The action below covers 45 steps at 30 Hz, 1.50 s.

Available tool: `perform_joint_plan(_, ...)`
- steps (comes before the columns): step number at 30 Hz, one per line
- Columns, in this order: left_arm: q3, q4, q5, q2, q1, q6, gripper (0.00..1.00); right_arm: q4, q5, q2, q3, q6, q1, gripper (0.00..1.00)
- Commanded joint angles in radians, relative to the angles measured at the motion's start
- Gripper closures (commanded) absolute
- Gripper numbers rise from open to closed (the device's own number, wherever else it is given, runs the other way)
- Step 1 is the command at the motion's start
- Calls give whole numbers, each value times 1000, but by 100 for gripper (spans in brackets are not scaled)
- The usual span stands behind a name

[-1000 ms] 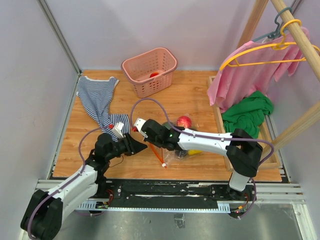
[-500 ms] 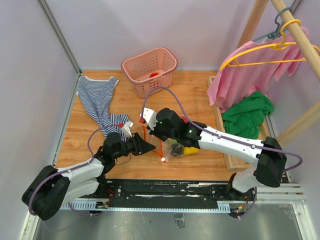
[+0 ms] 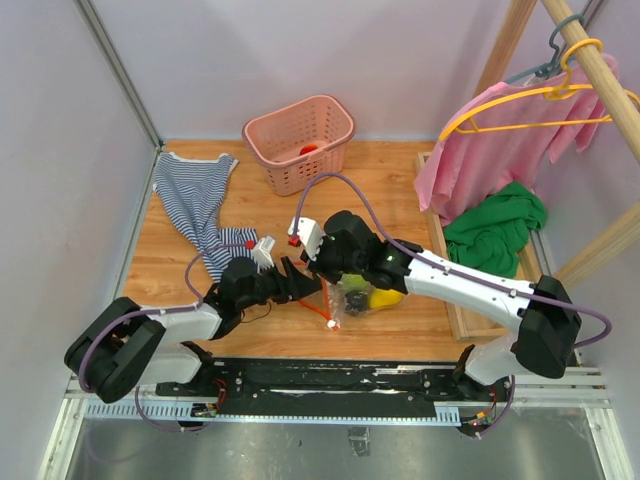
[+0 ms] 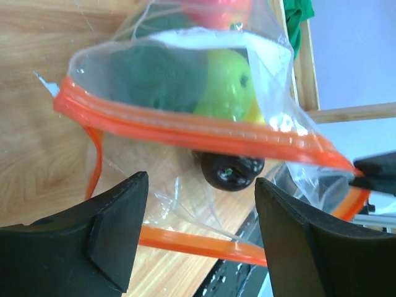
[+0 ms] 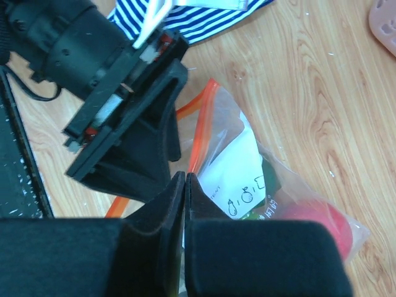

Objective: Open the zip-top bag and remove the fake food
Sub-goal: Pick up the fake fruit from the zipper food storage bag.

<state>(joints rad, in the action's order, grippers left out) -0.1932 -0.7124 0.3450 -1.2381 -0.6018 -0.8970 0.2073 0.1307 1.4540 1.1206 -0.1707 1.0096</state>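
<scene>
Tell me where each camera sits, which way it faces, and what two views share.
Top external: above and behind the bases, looking down on the table; both arms show whole.
Left wrist: on the left arm, facing the zip-top bag mouth; the open left gripper frames it.
Right wrist: on the right arm, looking down at the bag's label; the right gripper is shut on the bag's edge.
Shared: both wrist views show the bag's orange strip.
</scene>
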Motion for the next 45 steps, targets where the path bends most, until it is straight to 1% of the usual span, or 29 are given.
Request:
perform_joint_plan(1,-49,-59,-62,-38,-16,34,26,28,145,-44,-7,-73,-23,95)
perform_joint_plan(2,-54,-66,-64,-50,-16,37,26,43,159,-44,0,-90,-32,89)
perform_joint_plan(3,-55,-73,-64,-62,-18,41,26,59,193,-45,5,-100,-51,82)
perform_joint_plan(6,-46,-118,-63,-96,-18,41,26,116,364,-47,23,-138,-132,61)
perform_joint_plan(7,-43,-133,-62,-107,-17,43,26,130,441,-47,23,-152,-163,56)
perform_joint_plan(9,-41,-149,-63,-125,-18,49,26,148,509,-45,21,-172,-215,49)
perform_joint_plan(11,-41,-165,-63,-142,-18,53,26,148,509,-35,23,-168,-262,46)
perform_joint_plan(14,-43,-191,-68,-165,-18,64,26,155,452,13,44,-151,-330,47)
perform_joint_plan(17,-42,-232,-65,-188,-18,84,25,181,380,98,86,-155,-358,59)
perform_joint_plan(19,-46,-251,-59,-207,-18,99,25,212,328,164,130,-173,-359,64)
perform_joint_plan(22,-60,-254,-59,-226,-18,121,24,248,252,254,210,-177,-359,75)
perform_joint_plan(26,-67,-255,-86,-233,-18,150,23,270,203,349,268,-164,-359,83)
perform_joint_plan(30,-71,-256,-111,-231,-18,175,21,273,217,368,241,-174,-359,86)
perform_joint_plan(36,-87,-255,-130,-239,-21,190,20,292,291,396,233,-196,-359,87)
perform_joint_plan(45,-109,-187,-192,-269,-61,192,18,319,415,414,245,-207,-358,88)
